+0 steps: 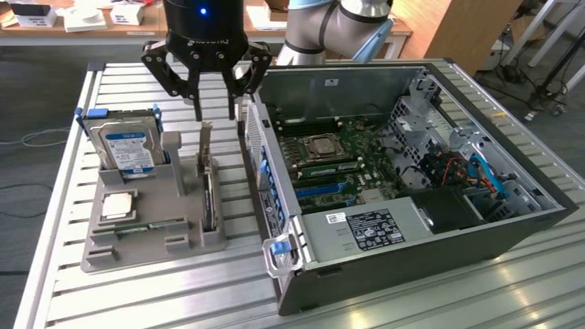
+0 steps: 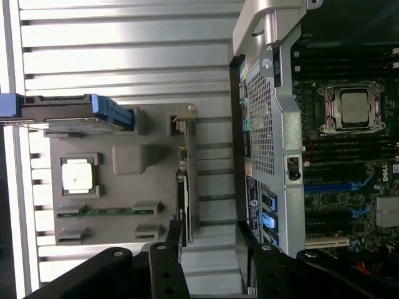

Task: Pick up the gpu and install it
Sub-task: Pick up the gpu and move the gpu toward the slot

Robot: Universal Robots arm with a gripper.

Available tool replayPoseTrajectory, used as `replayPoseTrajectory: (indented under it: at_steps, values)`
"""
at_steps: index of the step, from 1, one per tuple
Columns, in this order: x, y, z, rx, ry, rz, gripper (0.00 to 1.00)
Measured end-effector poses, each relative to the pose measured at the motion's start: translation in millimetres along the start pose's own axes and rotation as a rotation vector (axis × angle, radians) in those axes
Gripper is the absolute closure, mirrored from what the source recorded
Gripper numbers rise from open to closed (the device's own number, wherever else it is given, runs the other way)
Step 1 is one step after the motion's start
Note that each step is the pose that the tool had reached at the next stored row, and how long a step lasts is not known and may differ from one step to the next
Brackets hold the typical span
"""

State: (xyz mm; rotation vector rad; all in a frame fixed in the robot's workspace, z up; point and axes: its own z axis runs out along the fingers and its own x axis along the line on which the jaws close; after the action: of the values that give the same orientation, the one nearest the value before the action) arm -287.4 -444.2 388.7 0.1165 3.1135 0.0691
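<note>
1. On the ribbed metal table (image 1: 137,295), I see a grey holder tray (image 1: 151,236) just beside an open computer case (image 1: 412,264), on the exterior view's left of it.
2. Room: dark floor (image 1: 27,178), with white boxes (image 1: 87,17) on a wooden top behind.
3. The gpu (image 1: 208,181) (image 2: 185,199) stands on edge in the tray, on the side nearest the case.
4. The jaws hang directly above it, part open and gripping nothing.
5. Writing: I cannot read the hard drive's (image 1: 128,147) blue label or the white label (image 1: 375,229) inside the case. The motherboard (image 2: 349,187) print looks like DELL.

The gpu (image 1: 209,202) (image 2: 181,202), thin and dark with a silver end bracket, stands on edge in the grey holder (image 1: 153,199), on the side nearest the computer case (image 1: 412,264).
</note>
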Motion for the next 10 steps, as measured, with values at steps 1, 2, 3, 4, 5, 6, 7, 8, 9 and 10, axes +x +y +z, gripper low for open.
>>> replayPoseTrajectory:
  at_steps: [1,2,3,4,5,6,7,8,9,10]
  values:
    - [0.1,-0.1,1.7,0.0001,0.0002,0.0,0.53]
    - [0.3,-0.1,3.5,0.0001,0.0001,0.0,0.53]
    - [0.4,-0.2,5.3,0.0001,0.0001,0.0,0.53]
    - [0.5,-0.3,7.1,0.0001,0.0001,0.0,0.53]
    - [0.5,-0.4,8.8,0.0001,0.0001,0.0,0.53]
    - [0.6,-0.4,10.4,0.0,0.0,0.0,0.53]
    - [0.6,-0.5,11.8,0.0001,0.0001,0.0,0.53]
    - [0.7,-0.6,13.1,0.0001,0.0001,0.0,0.53]
    - [0.7,-0.6,14.1,0.0001,0.0001,0.0,0.53]
    - [0.7,-0.6,14.1,0.0002,0.0002,0.0,0.53]
